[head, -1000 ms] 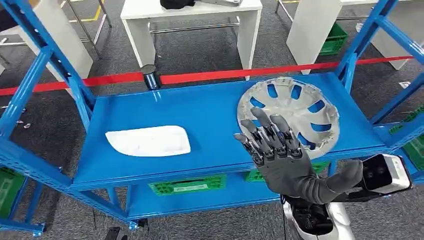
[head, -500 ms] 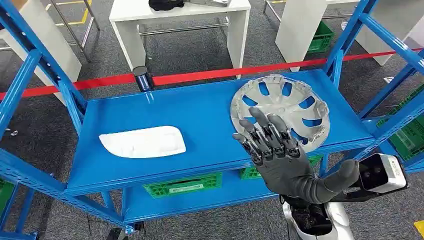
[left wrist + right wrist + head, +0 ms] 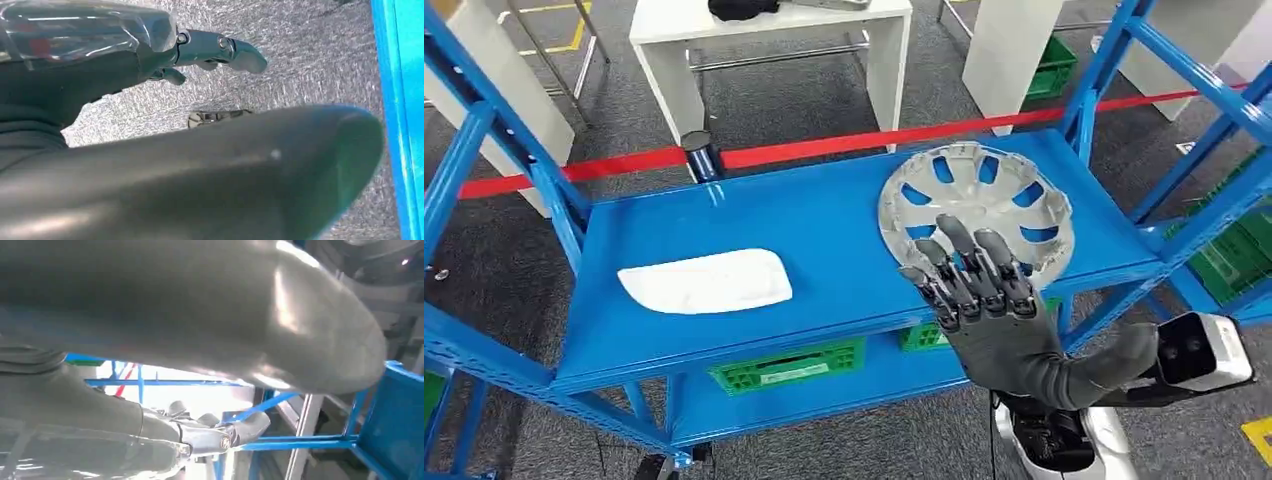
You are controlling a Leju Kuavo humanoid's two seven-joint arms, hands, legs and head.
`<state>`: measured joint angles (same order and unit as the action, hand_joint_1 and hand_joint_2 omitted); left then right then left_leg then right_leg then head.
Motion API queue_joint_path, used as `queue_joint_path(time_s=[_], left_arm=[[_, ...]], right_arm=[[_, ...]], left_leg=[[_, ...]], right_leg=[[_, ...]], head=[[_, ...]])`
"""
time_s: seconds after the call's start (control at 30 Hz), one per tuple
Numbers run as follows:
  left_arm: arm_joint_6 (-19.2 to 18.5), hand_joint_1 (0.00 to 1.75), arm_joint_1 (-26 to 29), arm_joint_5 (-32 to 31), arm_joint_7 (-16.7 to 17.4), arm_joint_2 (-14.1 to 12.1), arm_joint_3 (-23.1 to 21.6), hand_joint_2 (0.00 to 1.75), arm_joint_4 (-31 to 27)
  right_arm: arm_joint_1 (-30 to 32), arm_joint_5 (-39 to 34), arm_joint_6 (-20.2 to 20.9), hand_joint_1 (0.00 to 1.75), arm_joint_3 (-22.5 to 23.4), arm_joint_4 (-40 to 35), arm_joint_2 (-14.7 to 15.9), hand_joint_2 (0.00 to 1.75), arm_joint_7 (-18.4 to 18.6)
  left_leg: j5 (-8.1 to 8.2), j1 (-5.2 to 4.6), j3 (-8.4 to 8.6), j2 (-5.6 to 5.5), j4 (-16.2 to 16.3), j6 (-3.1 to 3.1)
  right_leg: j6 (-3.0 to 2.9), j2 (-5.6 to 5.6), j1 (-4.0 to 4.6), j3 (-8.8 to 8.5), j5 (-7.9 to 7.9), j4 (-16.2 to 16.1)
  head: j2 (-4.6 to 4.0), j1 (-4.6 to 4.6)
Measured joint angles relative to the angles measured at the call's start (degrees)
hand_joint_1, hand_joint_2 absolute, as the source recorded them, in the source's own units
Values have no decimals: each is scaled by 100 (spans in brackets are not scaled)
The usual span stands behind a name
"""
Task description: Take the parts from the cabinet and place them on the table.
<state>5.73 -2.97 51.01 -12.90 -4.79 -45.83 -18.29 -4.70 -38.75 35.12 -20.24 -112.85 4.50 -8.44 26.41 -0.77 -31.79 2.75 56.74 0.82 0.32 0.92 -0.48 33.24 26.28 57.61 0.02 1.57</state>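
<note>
Silver hubcap [image 3: 977, 206] lies flat at right end of blue shelf [image 3: 754, 230]; white tray [image 3: 705, 281] lies at left end. Right hand [image 3: 977, 285] raised before hubcap, fingers spread, holding nothing. Left hand [image 3: 210, 50] holds nothing. Hubcap likely light, stiff, slick; grip rim or cutout.

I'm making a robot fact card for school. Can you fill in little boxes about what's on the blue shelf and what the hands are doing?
Shelf: blue rack shelf
Part one: silver wheel cover, right side of shelf
Part two: white panel, left side of shelf
Right hand: raised before the wheel cover, fingers spread, holding nothing
Left hand: over grey floor, holding nothing
</note>
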Motion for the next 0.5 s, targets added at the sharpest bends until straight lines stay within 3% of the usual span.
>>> queue_joint_path(time_s=[0.03, 0.07, 0.13, 0.17, 0.2, 0.23, 0.27, 0.3, 0.37, 0.4, 0.5], left_arm=[[-2, 0, -1, 0, 0, -11, 0, 0, 0], [-2, 0, -1, 0, 0, -11, -2, 0, 0], [-4, 0, 0, 0, -9, -24, -4, 0, 0], [-4, 0, 14, 9, -9, -28, -4, 0, 0], [-4, 0, 30, 26, -7, -28, -2, 0, 2], [-4, 0, 47, 57, -7, -24, -2, 0, 2], [-4, 0, 59, 63, -17, -24, -2, 0, 4], [-4, 0, 63, 72, -52, -20, 2, 0, 7], [-22, 0, 62, 88, -116, -9, 7, 0, 22], [-59, 0, 54, 98, -124, -4, 9, 0, 48], [-146, 0, 73, 129, -125, 29, 9, 0, 109]], right_arm=[[-2, -9, 0, 0, -2, 0, 0, 0, 0], [-11, -18, 0, 0, -2, 0, 0, 0, 0], [-23, -13, -4, 0, 0, 2, -2, 0, 0], [-23, 15, -28, 0, 0, 9, -2, 175, 8], [-16, 50, -74, 0, 0, 22, -2, 175, 30], [-12, 83, -125, 0, 0, 39, 0, 175, 75], [-11, 130, -174, 0, 0, 59, 4, 175, 116], [-15, 196, -238, 0, 0, 83, 7, 175, 142], [-25, 321, -354, 0, 9, 133, 26, 175, 201], [-35, 404, -426, 0, 18, 170, 48, 175, 234], [-50, 542, -572, 0, 37, 315, 133, 175, 337]], left_leg=[[18, 2, -3, 16, 23, -36], [83, 31, -59, -61, 67, -89], [497, 77, -313, -191, 702, -177], [728, 97, -544, -208, 1212, -197], [869, 105, -744, -213, 1637, -209], [877, 113, -860, -213, 1859, -214], [741, 127, -819, -214, 1754, -212], [517, 138, -660, -217, 1406, -203], [7, 140, -99, -250, 295, -150], [70, 119, 34, -319, 41, -118], [58, 72, -11, -306, 25, -59]], right_leg=[[-53, -28, -52, -3, -34, -38], [-69, -42, -74, -11, -45, -44], [-86, -64, -73, -6, -53, -43], [-96, -76, -69, 4, -58, -39], [-96, -89, -68, 9, -58, -38], [-96, -100, -69, 10, -58, -37], [-96, -114, -72, 5, -58, -37], [-95, -129, -72, -2, -58, -37], [-89, -152, -73, -26, -61, -41], [-74, -157, -52, -16, -66, -38], [25, -163, -63, 32, -105, -52]], head=[[0, -4], [0, 0], [0, 24], [0, 24], [0, 22], [0, 22], [0, 22], [0, 24], [0, 24], [0, 19], [0, 20]])
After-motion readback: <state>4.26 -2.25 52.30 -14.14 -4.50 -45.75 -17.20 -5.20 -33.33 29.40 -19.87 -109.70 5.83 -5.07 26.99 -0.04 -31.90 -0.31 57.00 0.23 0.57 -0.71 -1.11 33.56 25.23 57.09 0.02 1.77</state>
